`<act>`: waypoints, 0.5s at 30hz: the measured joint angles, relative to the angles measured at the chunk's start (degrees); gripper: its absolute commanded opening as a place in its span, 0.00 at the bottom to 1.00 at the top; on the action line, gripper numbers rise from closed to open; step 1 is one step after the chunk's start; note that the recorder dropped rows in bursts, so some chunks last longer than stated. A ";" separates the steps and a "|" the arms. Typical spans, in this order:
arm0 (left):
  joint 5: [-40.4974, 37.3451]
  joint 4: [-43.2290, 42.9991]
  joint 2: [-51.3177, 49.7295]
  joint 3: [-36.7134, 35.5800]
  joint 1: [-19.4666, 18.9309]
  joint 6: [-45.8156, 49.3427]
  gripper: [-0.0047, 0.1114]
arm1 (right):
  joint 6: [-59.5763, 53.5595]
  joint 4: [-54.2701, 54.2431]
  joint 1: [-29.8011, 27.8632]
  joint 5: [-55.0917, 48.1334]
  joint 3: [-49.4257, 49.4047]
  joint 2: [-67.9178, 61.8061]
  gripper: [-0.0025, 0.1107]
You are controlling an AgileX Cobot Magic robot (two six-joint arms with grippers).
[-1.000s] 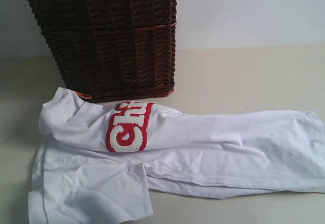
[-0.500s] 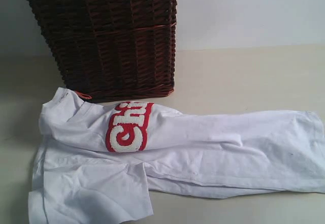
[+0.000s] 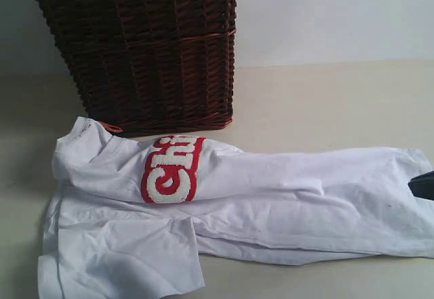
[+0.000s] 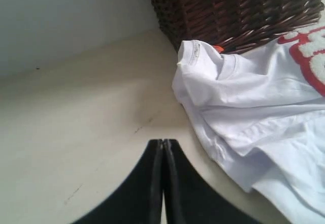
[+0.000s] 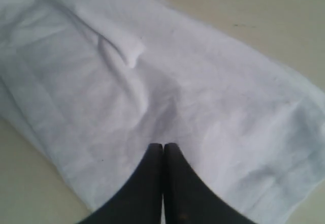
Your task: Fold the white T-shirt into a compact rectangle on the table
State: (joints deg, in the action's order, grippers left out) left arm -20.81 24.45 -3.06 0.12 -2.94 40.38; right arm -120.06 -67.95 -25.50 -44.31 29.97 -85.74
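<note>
The white T-shirt (image 3: 271,197) lies rumpled and folded lengthwise across the cream table (image 3: 325,102), collar end to the left, red band of white letters (image 3: 169,169) showing. An orange tag (image 4: 218,48) peeks out at the collar. My left gripper (image 4: 163,141) is shut and empty, over bare table beside the collar end (image 4: 203,61). My right gripper (image 5: 163,146) is shut with nothing in it, above the shirt's hem end (image 5: 203,97); its dark tip (image 3: 424,185) enters the exterior view at the right edge.
A dark red-brown wicker basket (image 3: 146,48) stands at the back left, just behind the shirt's collar, and appears in the left wrist view (image 4: 238,10). A pale wall rises behind the table.
The right gripper's dark tip has come into the exterior view at the right edge over the shirt's hem. The shirt has not moved.
</note>
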 measured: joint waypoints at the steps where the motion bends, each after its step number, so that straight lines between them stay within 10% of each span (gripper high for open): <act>1: 0.00 0.00 0.00 0.00 0.00 0.00 0.04 | 0.00 -3.24 2.67 3.81 0.93 -3.24 0.02; 15: -0.10 0.00 0.00 -0.15 0.00 0.00 0.04 | 0.00 -16.85 10.30 10.95 16.98 -27.24 0.02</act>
State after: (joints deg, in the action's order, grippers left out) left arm -20.91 24.45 -3.06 -0.03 -2.94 40.38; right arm -120.06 -84.81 -15.20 -33.36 46.95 -112.99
